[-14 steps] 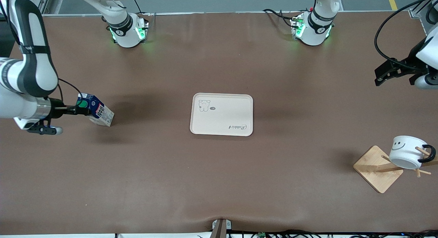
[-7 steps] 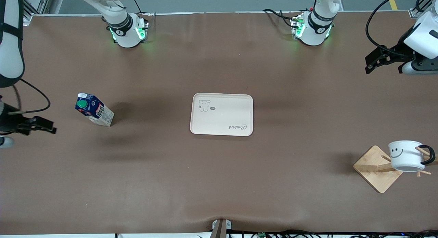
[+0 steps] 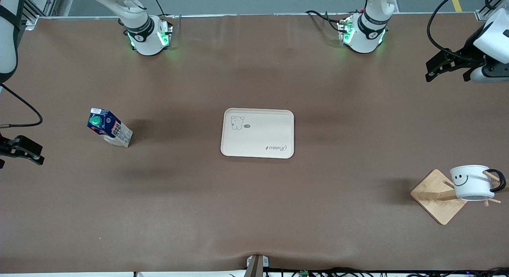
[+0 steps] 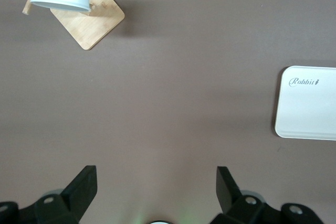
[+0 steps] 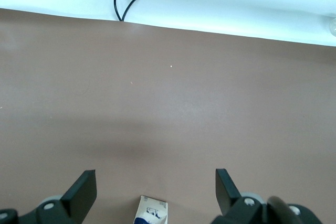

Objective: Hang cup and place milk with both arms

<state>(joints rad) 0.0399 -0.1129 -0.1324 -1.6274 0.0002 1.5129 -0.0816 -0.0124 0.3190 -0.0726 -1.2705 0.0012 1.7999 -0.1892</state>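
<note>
Hanging by its black handle on a peg of the wooden rack (image 3: 437, 197) at about four o'clock from the tray (image 3: 257, 132), the cup (image 3: 471, 182) looks done. The milk (image 3: 109, 127) stands on the table at nine o'clock from the tray, well apart; whether it belongs there I cannot tell. Left gripper (image 3: 444, 66) and right gripper (image 3: 22, 150) hang wide open and empty over their table ends.

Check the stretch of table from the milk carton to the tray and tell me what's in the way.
Nothing visible. The milk carton stands upright toward the right arm's end of the table, and only bare brown table lies between it and the tray. The right tool is open and off to the carton's side, not in that path.
</note>
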